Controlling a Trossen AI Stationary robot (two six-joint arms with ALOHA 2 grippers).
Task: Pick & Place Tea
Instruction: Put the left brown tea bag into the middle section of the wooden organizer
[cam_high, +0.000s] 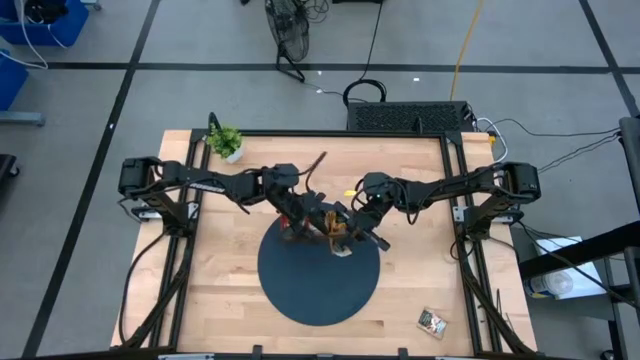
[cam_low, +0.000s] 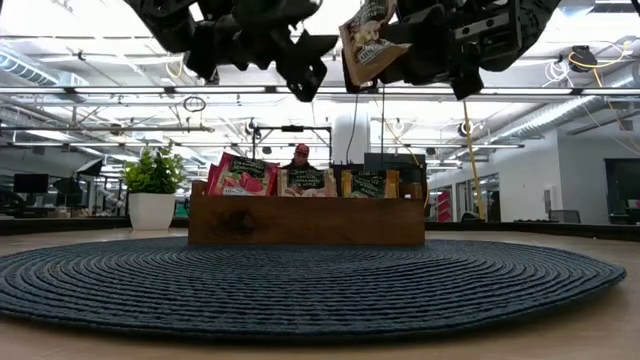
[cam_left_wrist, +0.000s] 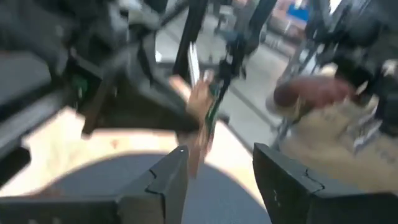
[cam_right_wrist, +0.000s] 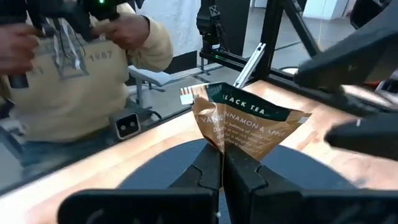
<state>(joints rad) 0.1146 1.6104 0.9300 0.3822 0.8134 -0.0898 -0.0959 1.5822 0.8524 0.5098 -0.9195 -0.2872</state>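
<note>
Up high, right gripper (cam_right_wrist: 221, 163) pinched tight on a beige-and-green tea sachet (cam_right_wrist: 249, 123).
Held by its bottom edge, crumpled, well above the round dark mat (cam_low: 300, 285) and above the wooden tray (cam_low: 306, 221). Close beside it in the air, the left gripper (cam_left_wrist: 217, 180), fingers (cam_left_wrist: 166, 180) apart with nothing between them, pointing at the same sachet edge-on. Down on the mat, the tray, with more sachets standing up in it: red ones (cam_low: 241, 177) in the left part in the low view, a beige one in the middle, a dark one on the right. Beside the tray, farther back, a small green plant (cam_low: 153, 185) in a white pot. Alone near the table's front right corner, one more sachet (cam_high: 432, 321) lying flat. Beyond the table, a person in a tan shirt (cam_right_wrist: 68, 81).
</note>
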